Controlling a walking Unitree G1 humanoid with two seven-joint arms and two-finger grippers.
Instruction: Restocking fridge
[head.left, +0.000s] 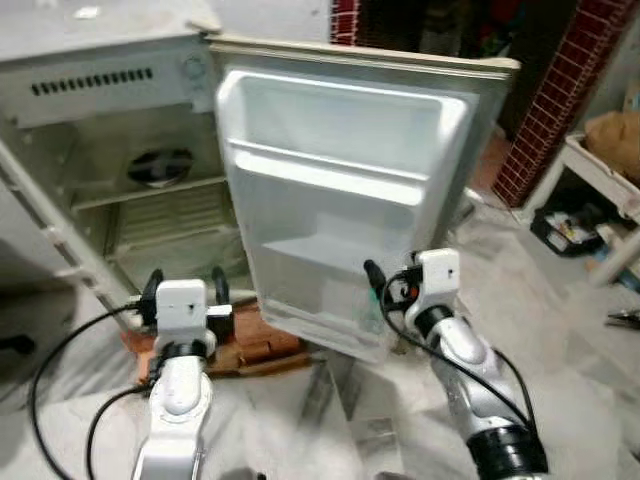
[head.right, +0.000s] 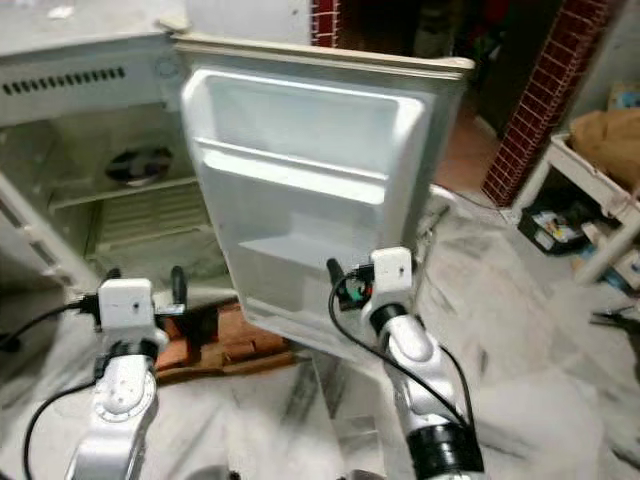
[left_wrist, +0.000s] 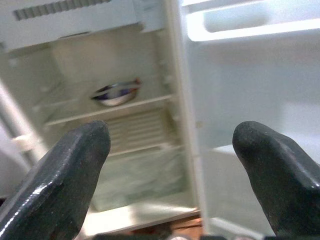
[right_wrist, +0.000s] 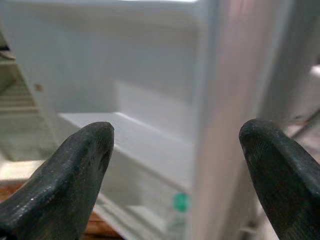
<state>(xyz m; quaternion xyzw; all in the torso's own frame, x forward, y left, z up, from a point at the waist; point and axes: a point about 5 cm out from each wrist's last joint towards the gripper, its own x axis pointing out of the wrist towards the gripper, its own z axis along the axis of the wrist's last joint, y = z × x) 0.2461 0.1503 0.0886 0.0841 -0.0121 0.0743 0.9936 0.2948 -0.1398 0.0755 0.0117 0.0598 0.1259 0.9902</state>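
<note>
**Both grippers empty at open fridge**

Left gripper (head.left: 185, 290) & right gripper (head.right: 350, 272), nearest the cam, are both spread wide w/ nothing held. Fridge (head.left: 95, 120) stands open; door (head.left: 340, 190) swung out, shelves nearly bare, with a green-capped bottle (right_wrist: 180, 205) low in the door. Packet (left_wrist: 116, 93) sits on the inner shelf.

To do it well: fetch stock first, keep right arm clear of door edge. Stock isn't visible; the bottle's blurred.

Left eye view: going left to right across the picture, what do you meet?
Fridge interior with a packet on its shelf → left gripper → open fridge door → right gripper → brick pillar → white rack.
</note>
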